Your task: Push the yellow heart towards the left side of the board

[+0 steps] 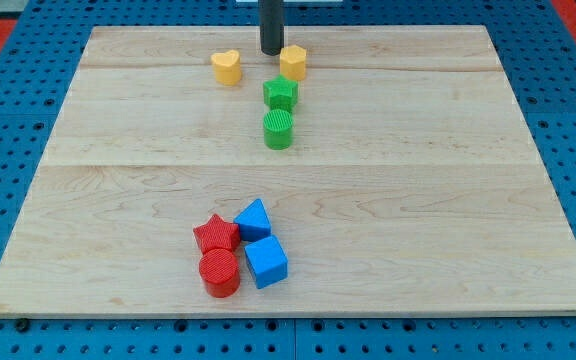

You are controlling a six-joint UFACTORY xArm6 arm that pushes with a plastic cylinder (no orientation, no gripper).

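Observation:
The yellow heart [227, 67] lies near the view's top, left of centre, on the wooden board [418, 180]. My tip [271, 53] stands to its right, a short gap away, and touches or nearly touches the left side of a yellow hexagon block [293, 62]. The rod comes down from the view's top edge.
A green star [281, 94] and a green cylinder [279, 129] sit just below the yellow hexagon. Near the view's bottom are a red star [216, 235], a red cylinder [220, 272], a blue triangular block [254, 218] and a blue cube [266, 261]. Blue pegboard surrounds the board.

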